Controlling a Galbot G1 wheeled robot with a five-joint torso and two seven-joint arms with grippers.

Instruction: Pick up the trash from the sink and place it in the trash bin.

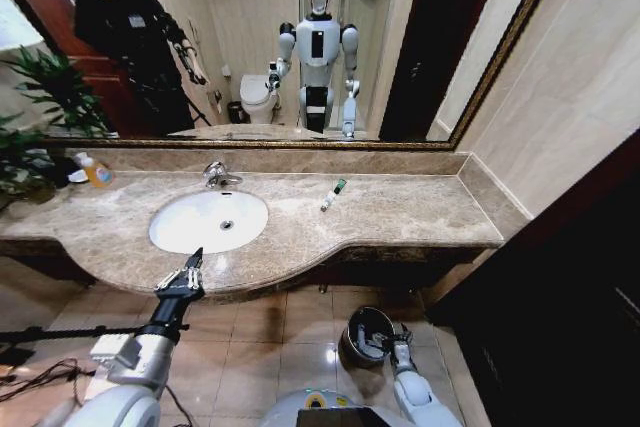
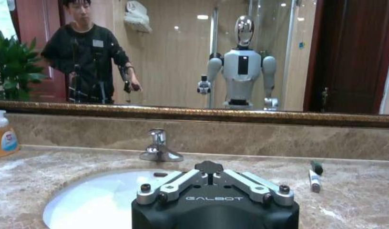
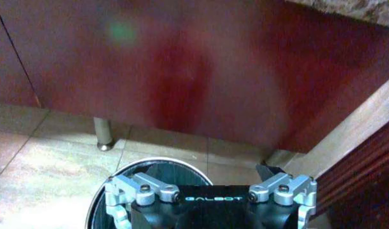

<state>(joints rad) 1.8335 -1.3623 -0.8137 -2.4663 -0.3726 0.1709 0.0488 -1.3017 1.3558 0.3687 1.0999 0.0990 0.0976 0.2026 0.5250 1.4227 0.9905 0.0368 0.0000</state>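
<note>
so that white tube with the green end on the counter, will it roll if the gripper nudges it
Probably. The tube looks slim and round, lying flat on the polished marble counter, so a sideways nudge would likely roll it. It seems small and light, so it may skid too. The green end looks slightly wider, which might make it curve rather than roll straight.

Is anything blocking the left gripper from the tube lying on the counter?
Nothing visible. The left gripper hovers at the counter's front edge by the sink; bare marble lies between it and the tube, right of the basin.
</note>
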